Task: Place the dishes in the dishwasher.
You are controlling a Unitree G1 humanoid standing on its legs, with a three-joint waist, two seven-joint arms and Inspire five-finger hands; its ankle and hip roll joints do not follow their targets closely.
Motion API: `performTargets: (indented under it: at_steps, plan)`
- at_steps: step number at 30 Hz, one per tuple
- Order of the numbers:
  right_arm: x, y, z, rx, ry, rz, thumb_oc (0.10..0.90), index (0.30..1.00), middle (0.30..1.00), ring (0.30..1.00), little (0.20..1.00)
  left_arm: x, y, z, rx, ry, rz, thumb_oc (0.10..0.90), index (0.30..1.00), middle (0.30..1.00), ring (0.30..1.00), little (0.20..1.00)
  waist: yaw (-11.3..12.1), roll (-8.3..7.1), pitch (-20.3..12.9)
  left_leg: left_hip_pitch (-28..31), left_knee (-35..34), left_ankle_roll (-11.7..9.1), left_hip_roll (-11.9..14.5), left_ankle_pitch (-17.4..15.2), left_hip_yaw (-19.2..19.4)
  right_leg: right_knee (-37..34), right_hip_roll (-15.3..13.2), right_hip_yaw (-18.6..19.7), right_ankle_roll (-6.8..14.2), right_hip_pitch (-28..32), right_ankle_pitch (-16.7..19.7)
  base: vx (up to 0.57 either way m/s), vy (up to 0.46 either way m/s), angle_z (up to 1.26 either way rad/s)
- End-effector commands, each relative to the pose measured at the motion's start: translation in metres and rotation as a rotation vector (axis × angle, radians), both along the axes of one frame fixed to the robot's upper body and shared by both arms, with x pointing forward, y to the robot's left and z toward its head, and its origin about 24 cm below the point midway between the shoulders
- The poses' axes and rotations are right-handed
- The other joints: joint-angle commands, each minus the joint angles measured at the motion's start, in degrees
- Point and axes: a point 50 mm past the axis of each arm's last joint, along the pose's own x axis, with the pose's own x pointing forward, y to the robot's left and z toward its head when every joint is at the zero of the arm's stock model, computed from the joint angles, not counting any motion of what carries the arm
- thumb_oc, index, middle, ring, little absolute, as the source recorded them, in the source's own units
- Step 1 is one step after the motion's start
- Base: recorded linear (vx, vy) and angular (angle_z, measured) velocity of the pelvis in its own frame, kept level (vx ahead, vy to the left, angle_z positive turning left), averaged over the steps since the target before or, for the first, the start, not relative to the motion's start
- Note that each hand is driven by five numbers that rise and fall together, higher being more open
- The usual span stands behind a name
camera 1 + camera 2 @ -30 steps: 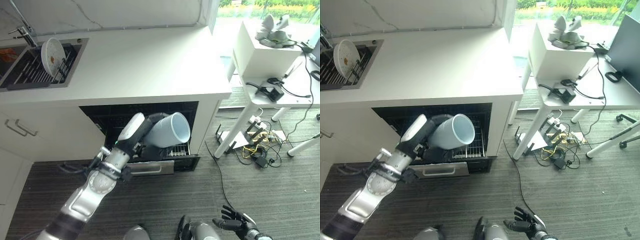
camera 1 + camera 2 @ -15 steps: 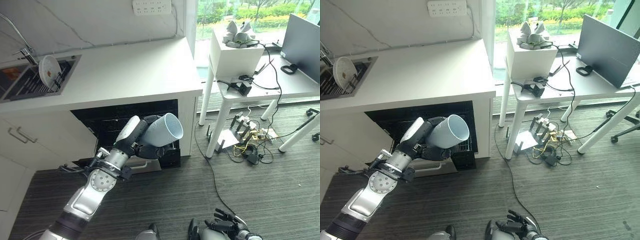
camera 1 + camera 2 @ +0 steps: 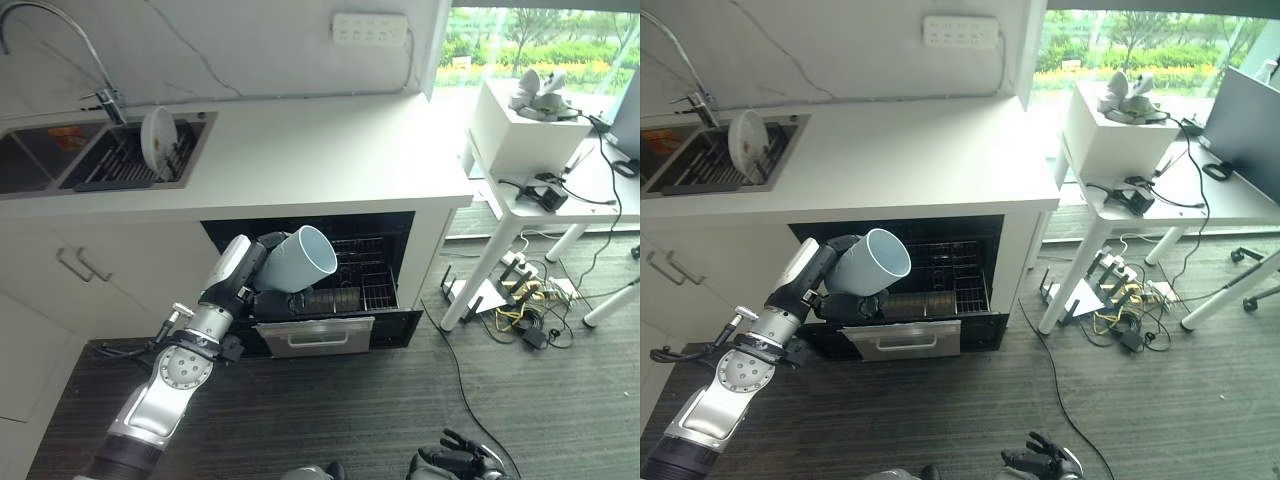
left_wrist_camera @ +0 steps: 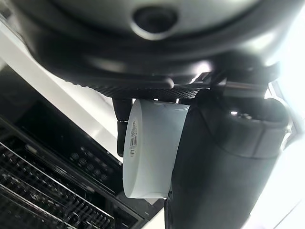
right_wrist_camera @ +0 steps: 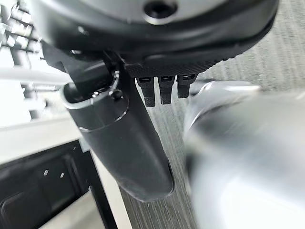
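Left hand: curled round white cup, held tilted, mouth toward 2 o'clock, clear of rack for loading (judged) | dishwasher: drawer open | right hand: low at 5 o'clock, fingers spread, idle | plate: upright in sink rack at 10 o'clock, pending

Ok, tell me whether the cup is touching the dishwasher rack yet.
Apart. In the left eye view the left hand holds the pale cup tilted in the air, its mouth outward, in front of the open dishwasher and above the wire rack.

You see a smooth, matt pale cup, a wire-metal dishwasher rack and a smooth white surface.
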Motion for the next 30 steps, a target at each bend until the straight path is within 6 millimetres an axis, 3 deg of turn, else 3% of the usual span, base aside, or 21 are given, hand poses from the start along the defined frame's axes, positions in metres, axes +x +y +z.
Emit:
performTargets:
  at_steps: [1, 3, 6, 10, 16, 18, 19, 20, 21, 24, 27, 30]
  plan:
    - [0.016, -0.015, 0.010, -0.039, -0.087, -0.036, 0.800, 0.900, 0.900, 0.900, 0.900, 0.010, -0.018, 0.067, -0.020, -0.308, -0.089, 0.400, 0.300, 0.300, 0.300, 0.300, -2.09, 1.08, -0.23, 0.24, 1.56, -3.56, 2.03, -7.26, -7.66, 0.02, 5.16, -2.55, 1.45, 1.32, 1.81, 0.08, 0.031, 0.68]
    - [0.015, -0.015, 0.010, -0.035, -0.082, -0.041, 0.800, 0.900, 0.900, 0.900, 0.900, 0.010, -0.019, 0.069, -0.009, -0.311, -0.086, 0.400, 0.300, 0.300, 0.300, 0.300, -2.84, 0.39, 0.57, 0.93, 1.56, -3.89, 1.67, -7.71, -6.32, 0.02, 5.81, -4.09, 1.20, -1.77, 2.13, 0.10, -0.085, 0.12]
    - [0.003, -0.016, 0.007, -0.022, -0.060, -0.080, 0.800, 0.900, 0.900, 0.900, 0.900, 0.014, -0.021, 0.072, 0.006, -0.312, -0.106, 0.400, 0.300, 0.300, 0.300, 0.300, -4.11, -0.49, 0.51, 1.59, 1.56, -4.11, 0.26, -8.28, -6.88, 0.02, 6.35, 0.17, 1.54, -6.19, 1.87, 0.17, -0.248, 0.01]
    - [-0.005, -0.019, 0.004, -0.031, -0.009, -0.055, 0.800, 0.900, 0.900, 0.900, 0.900, 0.014, -0.017, 0.072, -0.020, -0.320, -0.075, 0.400, 0.300, 0.300, 0.300, 0.300, -3.50, -0.45, -1.51, 1.36, 1.56, -4.53, -0.15, -8.35, -7.62, 0.02, 8.24, 2.83, -0.20, -3.97, -2.06, 0.17, -0.223, 0.37]
    - [-0.010, -0.028, 0.005, -0.048, 0.015, -0.060, 0.800, 0.900, 0.900, 0.900, 0.900, 0.012, -0.017, 0.070, -0.020, -0.321, -0.047, 0.400, 0.300, 0.300, 0.300, 0.300, -3.76, -0.11, -1.88, 1.95, 1.56, -5.85, 2.79, -6.77, -5.60, 0.02, 10.33, 2.91, -2.79, 0.39, -6.39, 0.15, -0.188, -0.12]
    - [-0.013, -0.032, 0.006, -0.063, 0.020, -0.061, 0.800, 0.900, 0.900, 0.900, 0.900, 0.012, -0.018, 0.071, -0.036, -0.333, -0.043, 0.400, 0.300, 0.300, 0.300, 0.300, -3.92, -0.56, -1.44, 2.89, 1.56, -6.71, 3.21, -5.47, -3.79, 0.02, 9.57, 2.49, -3.20, 0.93, -6.62, 0.11, -0.074, 0.04]
    - [-0.013, -0.036, 0.008, -0.075, 0.023, -0.058, 0.800, 0.900, 0.900, 0.900, 0.900, 0.013, -0.020, 0.072, -0.043, -0.338, -0.047, 0.400, 0.300, 0.300, 0.300, 0.300, -3.58, -1.20, -0.90, 2.95, 1.56, -7.49, 3.11, -3.19, -3.11, 0.02, 8.91, 2.60, -3.56, 1.46, -6.59, 0.10, -0.042, 0.23]
    - [-0.015, -0.042, 0.010, -0.092, 0.020, -0.070, 0.800, 0.900, 0.900, 0.900, 0.900, 0.013, -0.023, 0.075, -0.051, -0.352, -0.064, 0.400, 0.300, 0.300, 0.300, 0.300, -3.00, -2.02, 0.38, 1.10, 1.56, -9.00, 4.03, 2.02, -3.20, 0.02, 8.26, 3.07, -4.20, 2.19, -6.44, 0.08, 0.144, 0.27]
    - [-0.013, -0.053, 0.014, -0.109, 0.005, -0.083, 0.800, 0.900, 0.900, 0.900, 0.900, 0.012, -0.023, 0.078, -0.054, -0.365, -0.072, 0.400, 0.300, 0.300, 0.300, 0.300, -2.84, -0.98, 1.46, -2.13, 1.56, -10.62, 7.49, 3.23, -5.96, 0.02, 8.64, 2.93, -4.52, 2.68, -7.08, 0.06, 0.191, 0.23]
    - [-0.011, -0.059, 0.017, -0.115, -0.013, -0.089, 0.800, 0.900, 0.900, 0.900, 0.900, 0.014, -0.020, 0.077, -0.066, -0.356, -0.062, 0.400, 0.300, 0.300, 0.300, 0.300, -3.21, 0.38, 1.49, -4.33, 1.56, -12.05, 10.55, 1.86, -9.97, 0.02, 8.41, 2.48, -4.24, 2.98, -7.88, 0.05, 0.308, 0.13]
    - [-0.016, -0.060, 0.016, -0.109, 0.010, -0.124, 0.800, 0.900, 0.900, 0.900, 0.900, 0.016, -0.019, 0.075, -0.080, -0.349, -0.054, 0.400, 0.300, 0.300, 0.300, 0.300, -4.25, 1.33, 1.07, -4.78, 1.56, -13.49, 12.88, 1.91, -10.69, 0.02, 6.90, 2.04, -3.60, 3.34, -8.38, 0.08, 0.398, -0.07]
    - [-0.023, -0.058, 0.014, -0.111, 0.034, -0.174, 0.800, 0.900, 0.900, 0.900, 0.900, 0.017, -0.021, 0.070, -0.078, -0.327, -0.056, 0.400, 0.300, 0.300, 0.300, 0.300, -4.61, 2.18, 0.92, -3.55, 1.56, -13.75, 12.48, 0.58, -9.95, 0.02, 4.58, 0.91, -2.52, 3.84, -7.86, 0.10, 0.408, 0.03]
